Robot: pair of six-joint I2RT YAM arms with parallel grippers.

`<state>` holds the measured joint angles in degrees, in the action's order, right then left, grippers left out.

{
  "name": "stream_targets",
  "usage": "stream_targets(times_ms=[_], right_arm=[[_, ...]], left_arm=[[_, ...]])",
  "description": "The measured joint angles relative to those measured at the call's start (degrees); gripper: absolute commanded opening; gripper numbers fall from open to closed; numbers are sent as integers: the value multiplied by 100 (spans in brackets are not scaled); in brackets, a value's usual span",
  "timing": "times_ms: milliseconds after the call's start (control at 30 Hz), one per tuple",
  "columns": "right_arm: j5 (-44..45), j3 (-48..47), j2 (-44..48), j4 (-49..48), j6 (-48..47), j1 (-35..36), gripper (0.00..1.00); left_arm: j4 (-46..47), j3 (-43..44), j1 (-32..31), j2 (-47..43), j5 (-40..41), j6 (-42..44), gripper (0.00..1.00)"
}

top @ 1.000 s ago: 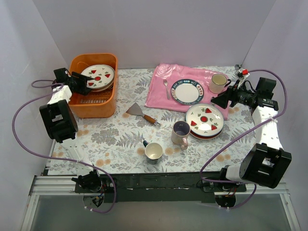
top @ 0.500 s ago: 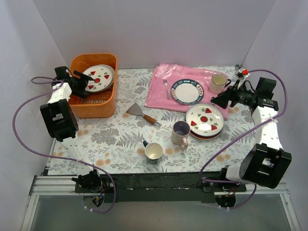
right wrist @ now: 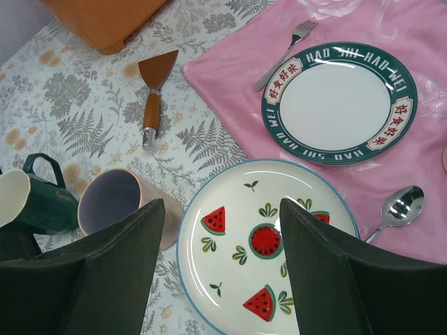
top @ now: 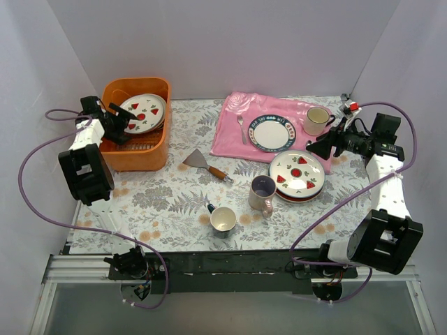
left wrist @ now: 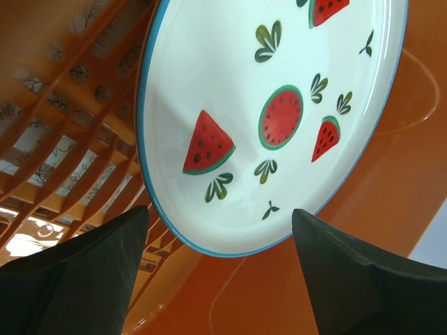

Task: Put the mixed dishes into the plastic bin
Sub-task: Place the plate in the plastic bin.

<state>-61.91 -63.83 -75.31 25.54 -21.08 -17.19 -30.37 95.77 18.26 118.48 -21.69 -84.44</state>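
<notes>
The orange plastic bin (top: 148, 157) stands at the far left. A white plate with watermelon marks (top: 144, 112) leans inside it, and fills the left wrist view (left wrist: 279, 105). My left gripper (top: 120, 121) is open inside the bin, its fingers (left wrist: 77, 269) wide apart either side of the plate's lower rim and not gripping it. A second watermelon plate (top: 297, 172) lies on the table right of centre, a red rim showing under it. My right gripper (top: 316, 147) hovers open above this plate (right wrist: 237, 230). A lilac mug (top: 262, 193) and a dark green mug with a pale inside (top: 223, 219) stand nearby.
A pink cloth (top: 234, 129) at the back right carries a teal-rimmed white plate (top: 273, 132), a cream mug (top: 318, 120), a fork (right wrist: 283, 45) and a spoon (right wrist: 399, 208). A wooden-handled spatula (top: 207, 165) lies mid-table. Walls enclose the left, back and right.
My left gripper has moved slightly down and toward the front by the plate, which stays leaning in the bin. The right arm has barely moved.
</notes>
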Motion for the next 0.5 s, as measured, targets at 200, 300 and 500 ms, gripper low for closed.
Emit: stream_targets(times_ms=[200, 300, 500], right_arm=[[2, -4, 26, 282, -365, 0, 75], [4, -13, 28, 435, -544, 0, 75], [4, -22, 33, 619, -780, 0, 75]], left_arm=[[-334, -44, -13, -221, 232, 396, 85], [-511, -175, -13, -396, 350, 586, 88], [-621, -452, -7, -610, 459, 767, 88]])
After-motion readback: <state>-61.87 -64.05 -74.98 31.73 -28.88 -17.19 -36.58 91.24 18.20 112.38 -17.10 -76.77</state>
